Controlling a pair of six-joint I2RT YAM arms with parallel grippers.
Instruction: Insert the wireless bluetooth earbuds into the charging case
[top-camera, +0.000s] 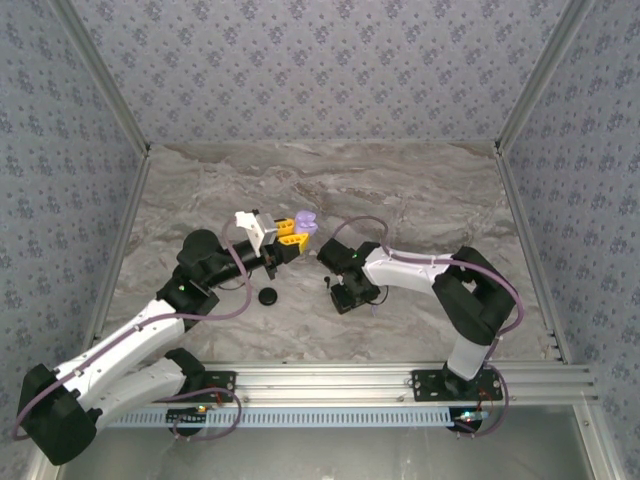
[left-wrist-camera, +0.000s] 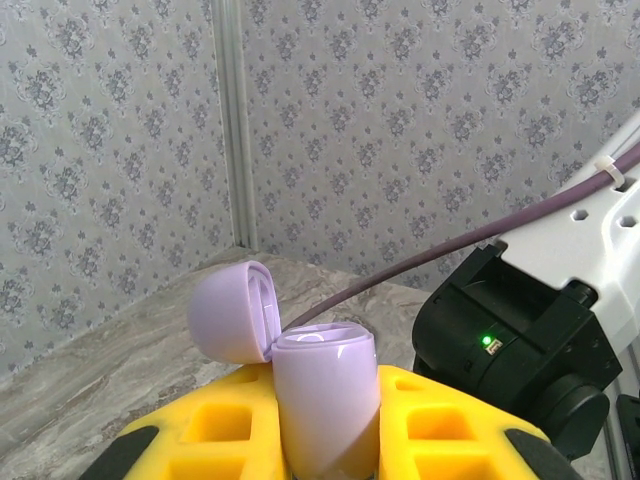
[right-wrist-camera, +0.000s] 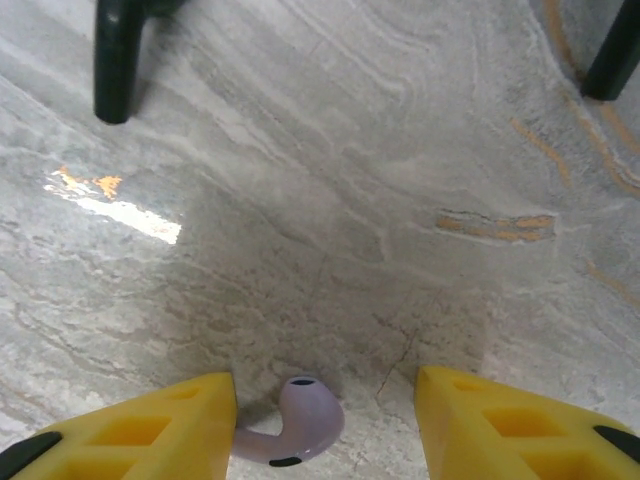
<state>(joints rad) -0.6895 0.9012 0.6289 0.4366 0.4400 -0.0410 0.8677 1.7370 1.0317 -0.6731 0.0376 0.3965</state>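
The lavender charging case (left-wrist-camera: 325, 400) stands upright between the yellow fingers (left-wrist-camera: 200, 430) of my left gripper (top-camera: 291, 233), which is shut on it. Its lid (left-wrist-camera: 228, 312) hangs open to the left. The case (top-camera: 304, 225) is held above the table's middle. One lavender earbud (right-wrist-camera: 300, 428) lies on the marble between the yellow fingers of my right gripper (right-wrist-camera: 325, 400). The jaws stand apart around it, and the left finger (right-wrist-camera: 150, 435) touches its stem. The right gripper (top-camera: 338, 290) points down at the table, right of the case.
A small black disc (top-camera: 267, 296) lies on the marble table (top-camera: 420, 190) between the two arms. Patterned walls enclose the back and sides. The right arm's black wrist (left-wrist-camera: 520, 340) sits close beside the held case. Two dark shapes (right-wrist-camera: 118, 60) reach in at the top of the right wrist view.
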